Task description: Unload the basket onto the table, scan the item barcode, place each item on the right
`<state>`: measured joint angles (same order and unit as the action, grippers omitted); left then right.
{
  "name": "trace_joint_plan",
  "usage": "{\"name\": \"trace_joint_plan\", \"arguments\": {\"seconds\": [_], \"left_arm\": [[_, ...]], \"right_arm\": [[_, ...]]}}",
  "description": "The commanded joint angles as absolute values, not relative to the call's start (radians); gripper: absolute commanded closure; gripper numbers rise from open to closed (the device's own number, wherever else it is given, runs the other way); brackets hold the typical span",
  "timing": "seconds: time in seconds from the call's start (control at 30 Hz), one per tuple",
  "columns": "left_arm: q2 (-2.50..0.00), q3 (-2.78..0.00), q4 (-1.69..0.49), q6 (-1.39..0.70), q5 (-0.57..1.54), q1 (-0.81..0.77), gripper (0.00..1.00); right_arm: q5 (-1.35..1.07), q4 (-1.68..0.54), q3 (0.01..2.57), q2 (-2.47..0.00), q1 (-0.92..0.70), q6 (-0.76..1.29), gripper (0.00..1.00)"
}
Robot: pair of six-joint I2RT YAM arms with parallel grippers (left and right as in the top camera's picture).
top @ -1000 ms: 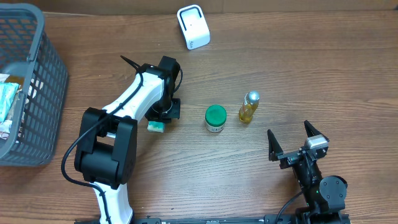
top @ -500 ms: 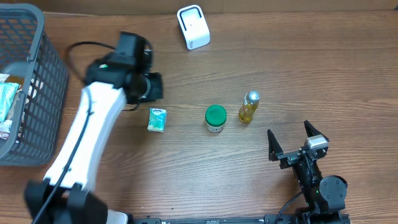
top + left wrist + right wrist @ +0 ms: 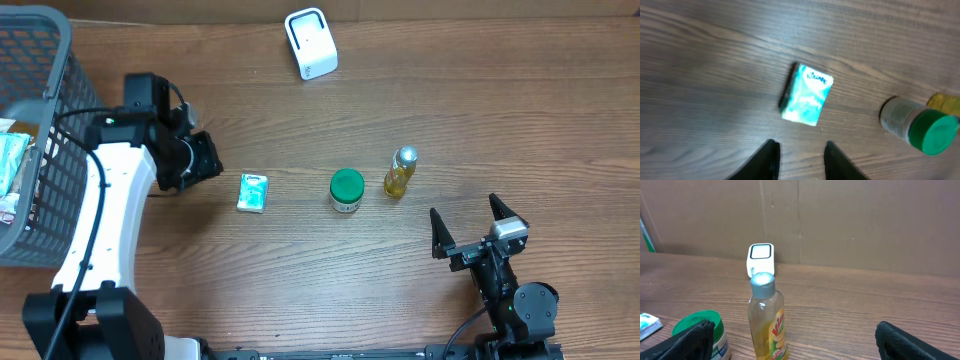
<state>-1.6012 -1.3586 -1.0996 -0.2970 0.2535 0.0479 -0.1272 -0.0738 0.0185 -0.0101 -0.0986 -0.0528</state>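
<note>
The pack (image 3: 252,192) lies flat on the table (image 3: 500,110), left of centre, with nothing gripping it. From overhead its long axis runs from the far edge towards the near edge, tipped a little, so that the far end leans slightly right. In the left wrist view the same axis runs from upper right to lower left; the printed brand name sits at the upper end, and one long side shows as a dark edge on the left. The teal-and-white face is up; I cannot see a barcode on it. The left gripper (image 3: 203,160) hangs just left of the pack and slightly farther back, clear of it. Its fingers (image 3: 769,159) stand a modest way apart with only bare wood between them, so it holds nothing. In a loose row to the right of the pack are a jar (image 3: 347,189) with a green lid and then a small yellow bottle (image 3: 400,172), both upright and apart from each other. The white scanner (image 3: 311,43) sits near the far edge, well away from the pack, with its window facing the near edge. A grey basket (image 3: 70,130) fills the far left, with packets inside. The right gripper (image 3: 462,204) rests near the front right with its jaws spread wide and empty, facing the bottle and the scanner beyond.
</note>
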Motion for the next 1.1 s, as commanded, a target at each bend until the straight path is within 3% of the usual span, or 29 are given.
{"name": "trace_joint_plan", "arguments": {"seconds": [0.0, 0.2, 0.4, 0.63, 1.07], "left_arm": [[-1.62, -1.241, -1.005, -0.219, 0.353, 0.046, 0.71], [-1.701, -1.208, -0.923, -0.201, 0.357, 0.044, 0.69], [-1.831, -1.208, -0.905, -0.138, 0.364, 0.044, 0.77], [-1.96, -1.208, -0.881, -0.007, 0.487, 0.045, 0.76], [-1.965, -1.24, -0.886, 0.03, 0.492, 0.046, 0.7]], "right_arm": [[-0.133, -0.07, 0.008, -0.003, -0.1, -0.052, 0.0], [-0.133, -0.07, 0.008, -0.003, -0.1, -0.052, 0.0], [-0.133, -0.07, 0.008, -0.003, -0.1, -0.052, 0.0], [-0.133, -0.07, 0.008, -0.003, -0.1, -0.052, 0.0], [-0.133, -0.07, 0.008, -0.003, -0.1, -0.052, 0.0]]}}
